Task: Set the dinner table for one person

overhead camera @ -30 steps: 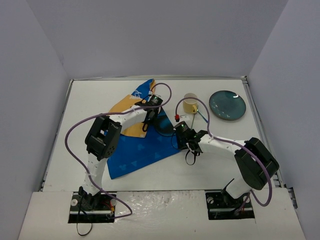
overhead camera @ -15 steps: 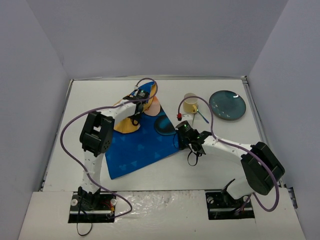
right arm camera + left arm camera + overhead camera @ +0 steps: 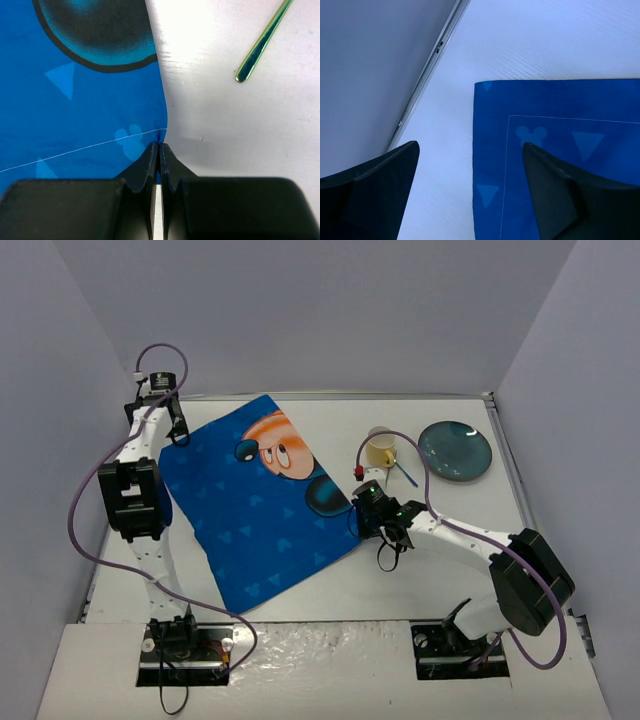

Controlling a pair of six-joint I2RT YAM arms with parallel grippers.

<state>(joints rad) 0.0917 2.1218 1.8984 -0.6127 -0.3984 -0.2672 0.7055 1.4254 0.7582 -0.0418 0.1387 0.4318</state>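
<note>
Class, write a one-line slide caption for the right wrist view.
Right pincer shut on the edge of the blue placemat, a green utensil handle lying apart on the white table.

No readable text, labels, brands or numbers in any view. The large flat white rectangular dinner table (image 3: 330,590) carries no legible marking. The blue fabric placemat (image 3: 250,520) has picture print only: an orange cartoon face (image 3: 280,445) near its far edge, plus pale mouse-head silhouettes (image 3: 530,134) and pale triangles (image 3: 587,144) scattered across it, inside a thin stitched border line. No lettering in that print.
</note>
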